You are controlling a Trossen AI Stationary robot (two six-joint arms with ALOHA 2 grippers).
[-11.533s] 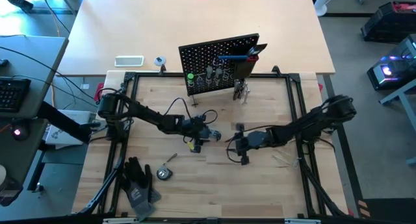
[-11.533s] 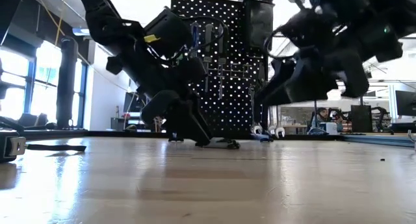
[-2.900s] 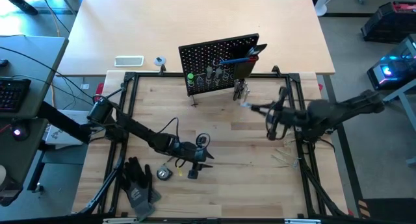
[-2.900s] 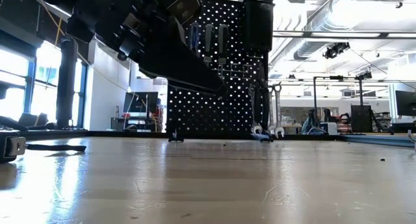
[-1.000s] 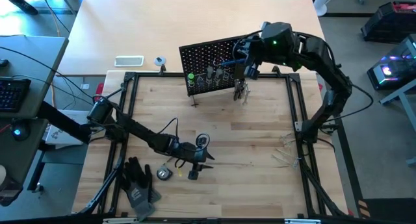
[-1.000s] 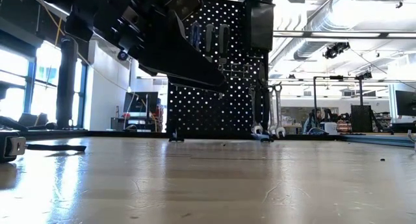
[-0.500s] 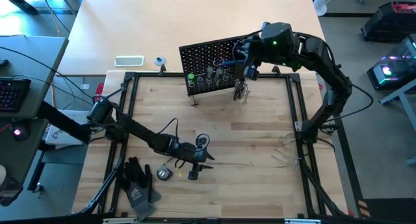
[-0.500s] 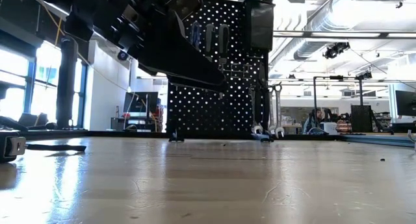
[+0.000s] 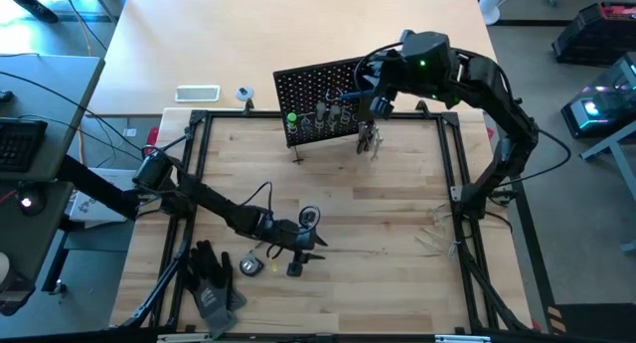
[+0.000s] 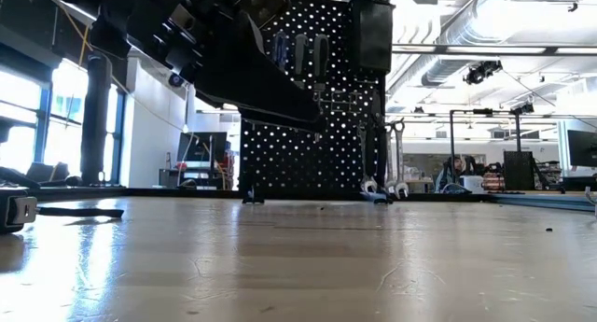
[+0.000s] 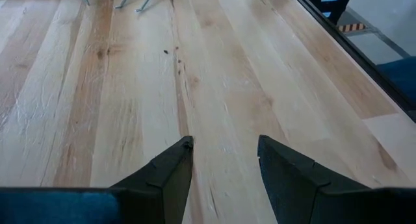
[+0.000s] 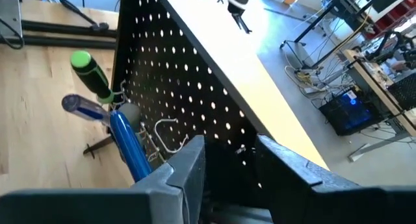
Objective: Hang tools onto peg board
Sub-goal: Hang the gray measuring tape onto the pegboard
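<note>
The black peg board (image 9: 318,80) stands upright on its small legs at the far side of the table. A green-handled screwdriver (image 12: 91,71) and a blue-handled tool (image 12: 130,146) sit in its wire rings. Two silver wrenches (image 10: 392,159) hang at its lower right, under the black box bin (image 10: 370,33). My right gripper (image 12: 227,162) is raised at the board's top right, above the bin, open, with the blue handle close beside one finger. My left gripper (image 11: 224,159) is open low over bare wood near the table's front (image 9: 303,249), with nothing between its fingers.
Black gloves (image 9: 209,283) lie at the front left, with a small round object (image 9: 248,266) beside them. A small cable loop sits on top of my left gripper. A white flat device (image 9: 197,92) lies behind the frame. Black frame rails (image 9: 452,164) border the wooden top.
</note>
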